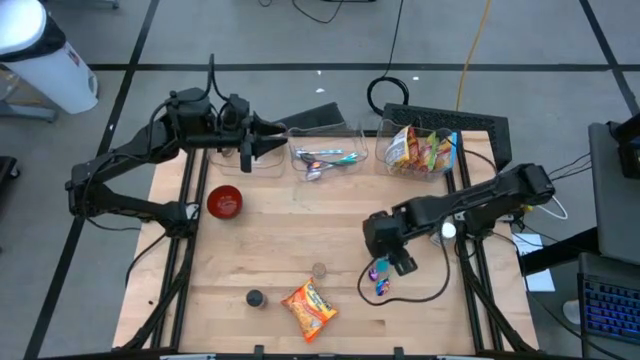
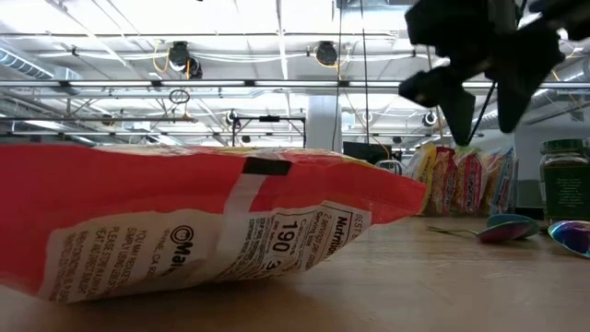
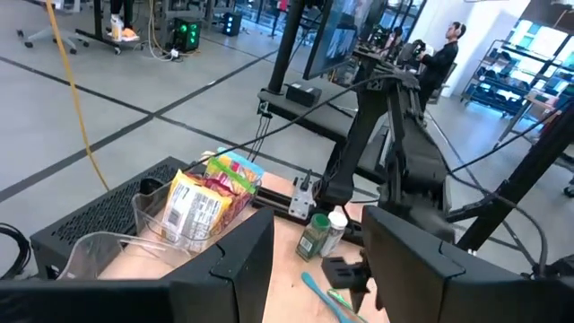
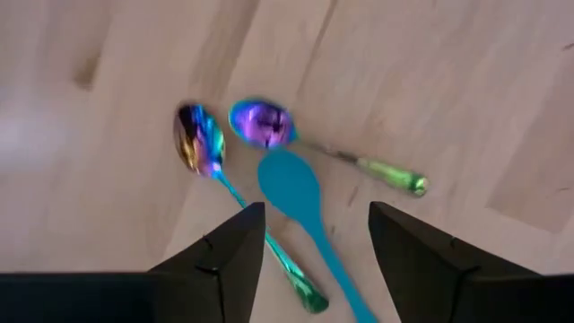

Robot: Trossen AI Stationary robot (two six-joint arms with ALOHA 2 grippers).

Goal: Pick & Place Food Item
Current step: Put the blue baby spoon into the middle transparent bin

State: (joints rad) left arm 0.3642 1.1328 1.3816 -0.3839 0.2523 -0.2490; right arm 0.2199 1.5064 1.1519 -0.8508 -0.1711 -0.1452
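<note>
My right end effector [image 1: 384,268] hangs over the front right part of the table [image 1: 280,250], fingers spread apart and empty. Straight below it, in the right wrist view, I see three spoons: an iridescent one [image 4: 199,142], a second iridescent one with a green handle [image 4: 263,123], and a plain blue one [image 4: 289,188], whose bowl sits between my two fingers. They lie close together, bowls near each other.

The food item I'm after, an orange snack packet [image 1: 309,309], lies flat on the table near the front edge, to the left of this end effector and apart from it. In the low view it fills the foreground. A small dark round object [image 1: 255,298] sits just left of the packet.

Farther back, a clear bin [image 1: 425,152] holds more snack packets, and a second clear bin [image 1: 325,157] beside it holds utensils. A red bowl [image 1: 224,201] rests on the left side of the table.

My left end effector [image 1: 272,135] waits at the back left, next to the utensil bin, fingers apart and holding nothing.
</note>
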